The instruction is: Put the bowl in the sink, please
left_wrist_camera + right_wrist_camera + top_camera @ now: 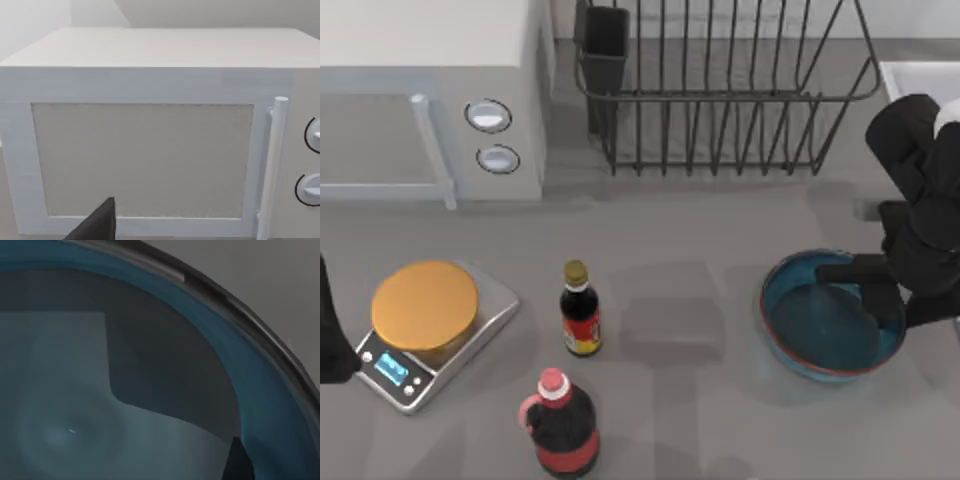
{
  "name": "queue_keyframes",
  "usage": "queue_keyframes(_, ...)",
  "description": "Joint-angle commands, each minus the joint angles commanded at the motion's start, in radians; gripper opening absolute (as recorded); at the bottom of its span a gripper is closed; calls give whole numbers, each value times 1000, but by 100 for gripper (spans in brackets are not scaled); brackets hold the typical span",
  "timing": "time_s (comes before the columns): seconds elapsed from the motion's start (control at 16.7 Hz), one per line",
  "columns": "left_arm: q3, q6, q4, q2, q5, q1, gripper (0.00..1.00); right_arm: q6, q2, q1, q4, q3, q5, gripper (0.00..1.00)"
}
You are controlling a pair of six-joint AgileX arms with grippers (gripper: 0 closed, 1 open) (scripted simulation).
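The right arm is matte black with rounded, bulky shells; its gripper seems black too, with flat fingers.

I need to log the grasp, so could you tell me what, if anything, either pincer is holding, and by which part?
It cannot be told: the right pincer is over the bowl's right rim, but closure isn't visible. The left arm is parked at the table's left edge.
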Motion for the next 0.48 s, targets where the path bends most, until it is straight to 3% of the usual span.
queue_keyframes(0.12,0,0,0,0,0,0,100,0,0,0,0,0,0,0)
queue_keyframes(0.48,0,0,0,0,0,0,100,0,0,0,0,0,0,0)
